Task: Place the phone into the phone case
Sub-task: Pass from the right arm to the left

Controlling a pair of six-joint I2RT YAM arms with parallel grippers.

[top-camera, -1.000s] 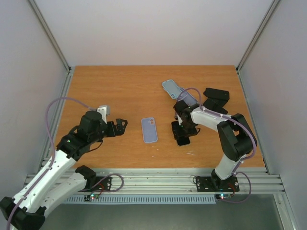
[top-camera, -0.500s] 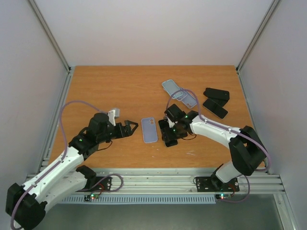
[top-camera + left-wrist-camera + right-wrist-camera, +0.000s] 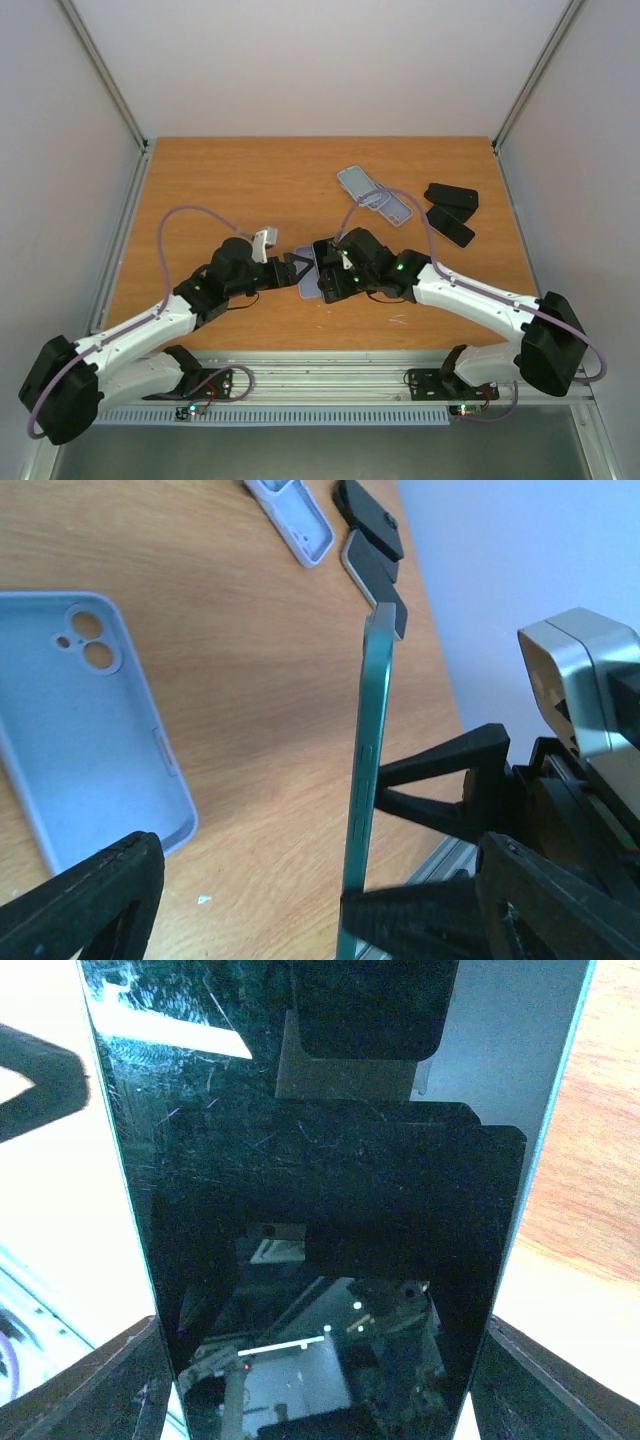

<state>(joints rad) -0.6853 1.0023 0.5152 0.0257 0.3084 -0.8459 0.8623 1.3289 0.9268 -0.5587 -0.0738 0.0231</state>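
Phone point(image 3: 365, 780) is held upright on edge in the air over the right side of the phone case point(image 3: 80, 740), back turned to it and clamped across its width by the right end effector point(image 3: 320, 1380). This presumably lets it tip straight into the case, which lies cavity-up on the surface point(image 3: 260, 680). Left end effector point(image 3: 320, 880), spread wide and empty, straddles the phone, likely to steady it.

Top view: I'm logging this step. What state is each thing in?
phone: upright on edge, gripped.
right gripper: shut on phone.
left gripper: open, empty.
case: lying flat, empty.
far case: lying flat, empty.
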